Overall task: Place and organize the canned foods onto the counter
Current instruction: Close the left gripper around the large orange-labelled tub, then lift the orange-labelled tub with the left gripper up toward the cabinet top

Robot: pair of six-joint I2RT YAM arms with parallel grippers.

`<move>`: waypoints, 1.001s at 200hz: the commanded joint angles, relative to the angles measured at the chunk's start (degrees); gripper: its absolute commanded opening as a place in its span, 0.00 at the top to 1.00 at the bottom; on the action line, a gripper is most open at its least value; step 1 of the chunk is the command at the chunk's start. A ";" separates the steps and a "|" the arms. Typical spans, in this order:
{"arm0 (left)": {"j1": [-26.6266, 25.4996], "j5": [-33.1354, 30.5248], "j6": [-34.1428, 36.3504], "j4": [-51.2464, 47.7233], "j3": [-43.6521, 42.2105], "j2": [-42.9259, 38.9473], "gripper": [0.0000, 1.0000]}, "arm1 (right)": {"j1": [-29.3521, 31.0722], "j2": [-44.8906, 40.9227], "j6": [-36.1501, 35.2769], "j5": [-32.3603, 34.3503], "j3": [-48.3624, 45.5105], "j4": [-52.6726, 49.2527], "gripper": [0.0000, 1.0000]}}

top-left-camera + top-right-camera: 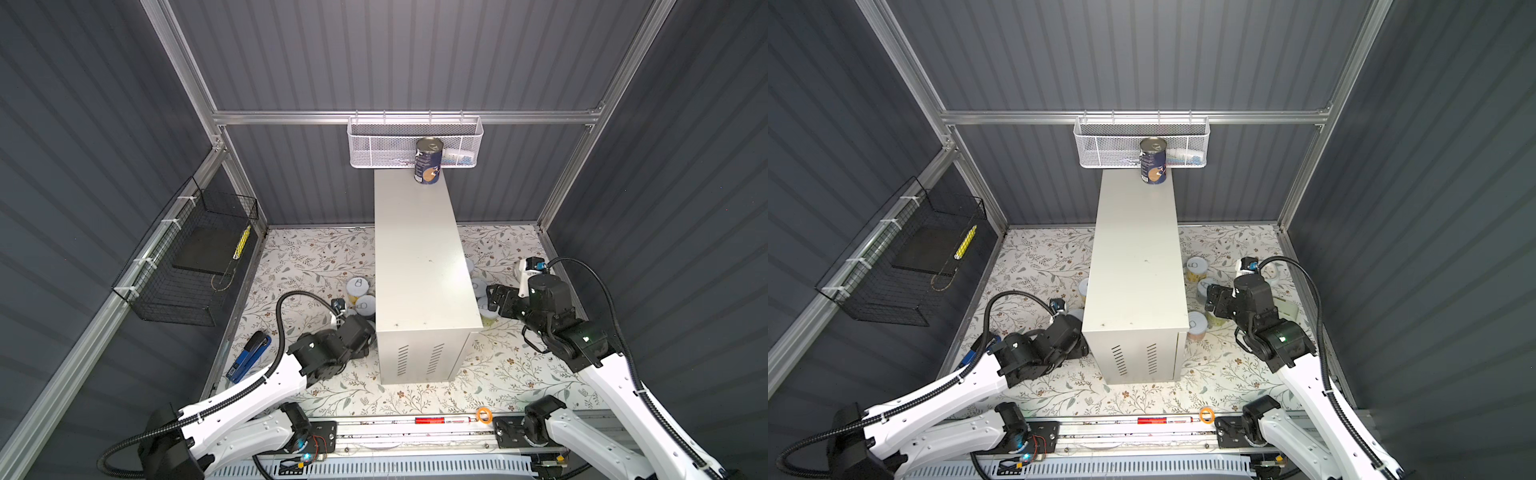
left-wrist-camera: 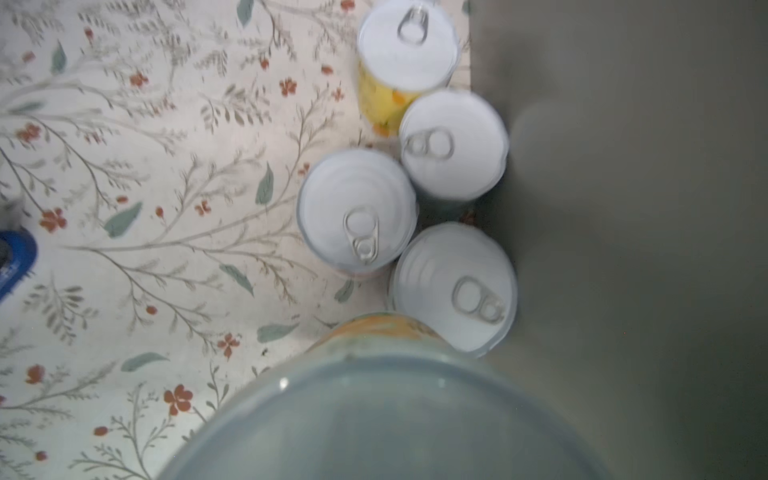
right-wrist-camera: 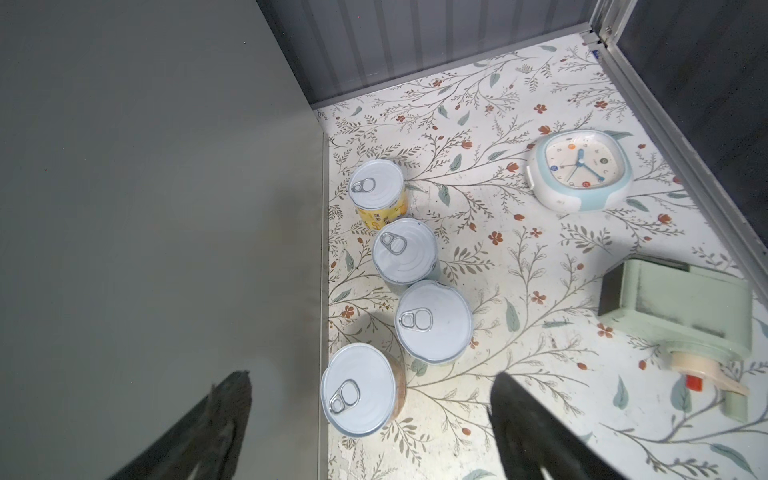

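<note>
Firstly, the bench (image 1: 419, 257): tall white sheet-metal box with a long flat top, faintly scuffed; two banks of vent slots (image 1: 419, 357) on the near end.
Navy can (image 1: 428, 161): taller cylinder with a dull metal lid, upright on the bench's far end, the white mesh basket (image 1: 374, 145) hanging behind it.
Left-side cans (image 2: 357, 208): four short cylinders with smooth white pull-tab lids, upright on the floral sheet (image 2: 145, 166), clustered against the bench wall; the one farthest from the claw has a yellow label.
Left claw (image 1: 365, 337): low beside the bench; fingers hidden, but it is closed about a peach-labelled can (image 2: 374, 415), which fills the bottom of the wrist view, blurred.
Right-side cans (image 3: 404, 251): four more with the same white ringed lids, in a loose row along the bench's other wall; one yellow label, one brownish.
Right claw (image 3: 371, 376): spread wide, gripping nothing; one black finger beside the bench wall, the other over the sheet, the nearest can between them below.
Bystanders: rounded white-and-blue clock (image 3: 579, 170), mint tape dispenser (image 3: 681, 307), blue stapler (image 1: 249, 357).
</note>
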 commanded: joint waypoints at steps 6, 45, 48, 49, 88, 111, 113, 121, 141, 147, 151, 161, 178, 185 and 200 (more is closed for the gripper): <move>6.34 0.94 9.65 -4.27 8.72 0.19 1.00 | -0.93 -2.07 0.71 -2.17 1.09 -0.10 0.09; 12.65 1.01 19.70 -9.75 22.50 6.22 1.00 | -2.01 -5.77 0.59 -1.97 1.10 -1.63 0.08; 13.14 1.14 20.15 -10.15 23.49 6.82 1.00 | -2.15 -6.02 0.62 -1.98 1.10 -1.70 0.08; 13.29 1.17 20.29 -10.29 23.86 7.02 1.00 | -2.26 -6.07 0.58 -1.97 1.10 -1.71 0.08; 19.36 3.97 26.06 -12.28 36.49 13.68 1.00 | -3.87 -6.81 -0.25 -2.46 2.76 -3.27 0.08; 21.57 3.93 28.51 -13.79 44.92 17.76 1.00 | -4.70 -6.61 -0.67 -3.15 4.15 -3.91 0.07; 21.74 3.90 28.75 -13.98 45.66 18.08 1.00 | -4.78 -6.56 -0.64 -3.31 4.28 -4.01 0.07; 22.38 3.89 29.53 -14.30 48.95 19.62 1.00 | -5.01 -6.23 -0.67 -3.81 5.09 -4.39 0.07; 23.11 4.57 30.98 -14.30 56.17 23.38 1.00 | -5.37 -4.97 -1.23 -5.16 7.39 -4.79 0.07; 23.11 5.01 31.37 -14.30 58.25 24.56 1.00 | -5.47 -4.42 -1.51 -5.43 8.15 -4.88 0.07; 23.16 5.26 31.55 -14.30 59.56 25.39 1.00 | -5.51 -4.13 -1.71 -5.53 8.73 -4.89 0.07; 23.12 6.18 32.05 -15.93 63.20 27.51 1.00 | -5.58 -3.30 -2.22 -5.64 10.04 -5.11 0.06; 23.14 7.59 32.62 -16.65 69.47 31.56 1.00 | -5.79 -1.87 -2.92 -6.23 11.77 -4.95 0.06; 23.11 8.38 32.90 -16.45 71.66 32.90 1.00 | -5.81 -1.51 -3.05 -6.27 12.29 -4.83 0.06; 23.11 10.16 33.25 -15.91 75.81 35.46 1.00 | -5.91 -0.91 -3.15 -6.80 13.11 -4.32 0.06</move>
